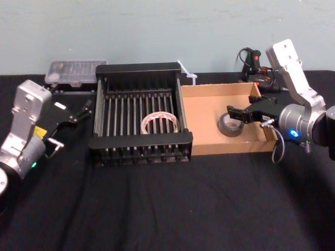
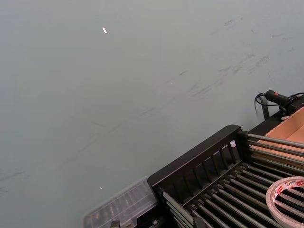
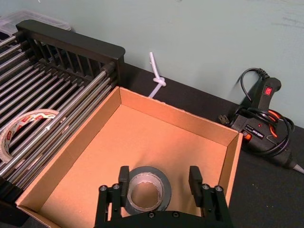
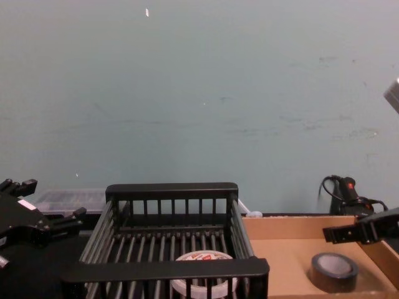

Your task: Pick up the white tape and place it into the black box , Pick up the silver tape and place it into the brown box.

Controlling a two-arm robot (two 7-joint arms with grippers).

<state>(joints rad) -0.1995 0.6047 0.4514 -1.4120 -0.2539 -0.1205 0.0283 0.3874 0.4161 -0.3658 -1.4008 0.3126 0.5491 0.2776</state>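
Both placements look done. The right gripper [image 3: 159, 175] hangs over the brown box [image 3: 142, 135] with its fingers spread wide and holding nothing. The silver tape [image 3: 164, 180] lies flat on the box floor, between and just below the fingertips, touching neither. The white tape [image 1: 159, 123] rests on the bars of the black box [image 1: 138, 69], well apart from the left gripper [image 1: 70, 125], whose fingers are open and empty beside that box. Only drawing the right arm clear seems left.

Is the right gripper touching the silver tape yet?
Apart. The chest view shows the open right gripper hanging above the silver tape, with bare cardboard of the brown box between them.
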